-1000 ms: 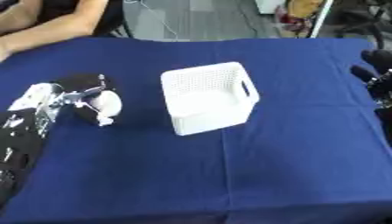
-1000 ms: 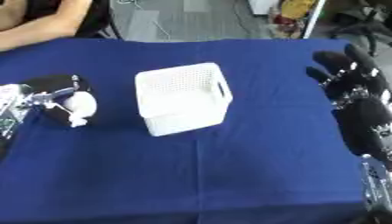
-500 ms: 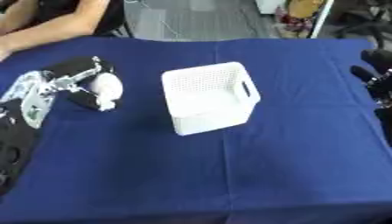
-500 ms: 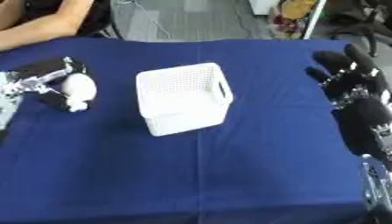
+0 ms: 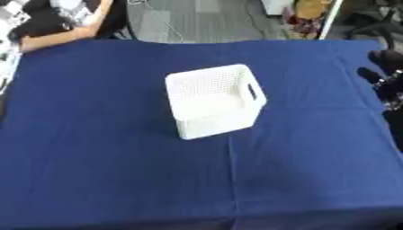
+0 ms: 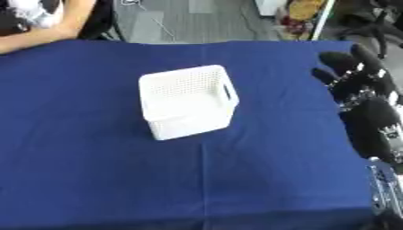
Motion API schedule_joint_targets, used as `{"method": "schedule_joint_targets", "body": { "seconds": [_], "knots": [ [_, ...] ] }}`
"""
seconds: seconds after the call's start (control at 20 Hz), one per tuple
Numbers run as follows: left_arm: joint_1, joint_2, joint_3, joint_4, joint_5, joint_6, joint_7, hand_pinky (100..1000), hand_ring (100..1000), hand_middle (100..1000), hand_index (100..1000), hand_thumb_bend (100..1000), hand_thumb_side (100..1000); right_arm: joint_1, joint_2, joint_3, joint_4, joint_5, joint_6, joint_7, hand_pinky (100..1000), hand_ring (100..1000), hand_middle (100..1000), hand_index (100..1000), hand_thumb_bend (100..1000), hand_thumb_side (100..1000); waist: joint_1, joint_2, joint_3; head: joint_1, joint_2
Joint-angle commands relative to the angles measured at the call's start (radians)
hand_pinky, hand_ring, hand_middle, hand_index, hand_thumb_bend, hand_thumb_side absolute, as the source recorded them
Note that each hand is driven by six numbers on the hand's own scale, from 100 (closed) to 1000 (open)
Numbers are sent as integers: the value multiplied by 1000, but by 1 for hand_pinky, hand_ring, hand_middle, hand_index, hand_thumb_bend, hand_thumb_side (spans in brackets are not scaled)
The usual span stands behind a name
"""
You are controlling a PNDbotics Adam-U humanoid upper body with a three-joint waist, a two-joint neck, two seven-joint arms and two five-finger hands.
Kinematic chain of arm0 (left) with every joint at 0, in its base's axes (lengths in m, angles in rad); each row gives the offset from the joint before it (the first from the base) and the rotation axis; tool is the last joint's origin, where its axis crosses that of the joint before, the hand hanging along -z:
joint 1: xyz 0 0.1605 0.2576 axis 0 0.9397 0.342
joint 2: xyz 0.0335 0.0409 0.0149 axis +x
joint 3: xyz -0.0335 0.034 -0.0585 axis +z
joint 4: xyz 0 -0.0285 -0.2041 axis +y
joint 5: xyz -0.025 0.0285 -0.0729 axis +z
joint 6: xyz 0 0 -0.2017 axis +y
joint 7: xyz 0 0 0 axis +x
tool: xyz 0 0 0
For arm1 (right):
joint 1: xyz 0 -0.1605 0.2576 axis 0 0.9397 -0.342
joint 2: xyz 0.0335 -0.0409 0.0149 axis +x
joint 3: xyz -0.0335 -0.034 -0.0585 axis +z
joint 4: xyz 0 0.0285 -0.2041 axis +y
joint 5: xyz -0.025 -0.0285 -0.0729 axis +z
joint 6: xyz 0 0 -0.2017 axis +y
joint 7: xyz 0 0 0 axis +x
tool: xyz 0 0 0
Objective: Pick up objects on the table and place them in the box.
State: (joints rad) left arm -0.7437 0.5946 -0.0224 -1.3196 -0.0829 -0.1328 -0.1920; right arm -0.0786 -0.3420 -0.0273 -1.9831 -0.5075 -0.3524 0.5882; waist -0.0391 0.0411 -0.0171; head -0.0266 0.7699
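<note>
Well to the right of the white box (image 6: 189, 101) on the blue surface (image 6: 94, 170), the right robot hand (image 6: 358, 83) rests open, fingers straight, holding nothing.

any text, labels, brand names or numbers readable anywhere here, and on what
None can be read.
White perforated plastic box: no label or print visible.
Blue tablecloth: plain, no markings.
Black right hand: no legible marking.
Yellow object on the floor beyond the table: too blurred to tell.
</note>
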Motion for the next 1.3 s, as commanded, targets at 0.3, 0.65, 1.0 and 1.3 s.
{"method": "schedule_joint_targets", "body": {
  "seconds": [0.3,0.65,1.0,1.3],
  "knots": [
    [-29,-4,-6,-85,92,69,73,100,100,311,388,100,562,-7,-9,-6,-17,-1,-2,-2,968,1000,888,1000,167,592,2,-12,-2,-3,0],
    [-106,-70,-52,-69,100,57,83,100,100,314,394,100,570,-8,-9,-2,-17,-4,-1,2,968,1000,888,1000,168,591,1,-14,-7,6,0],
    [-207,-183,-131,34,-36,-16,18,100,100,314,400,100,554,-9,-6,5,-17,-11,2,9,969,1000,889,1000,168,590,-2,-15,-17,24,-1],
    [-249,-268,-159,154,-162,-97,-20,100,100,314,403,100,533,-9,-2,9,-17,-17,5,15,970,1000,889,1000,168,590,-7,-13,-25,40,-1]
  ]
}}
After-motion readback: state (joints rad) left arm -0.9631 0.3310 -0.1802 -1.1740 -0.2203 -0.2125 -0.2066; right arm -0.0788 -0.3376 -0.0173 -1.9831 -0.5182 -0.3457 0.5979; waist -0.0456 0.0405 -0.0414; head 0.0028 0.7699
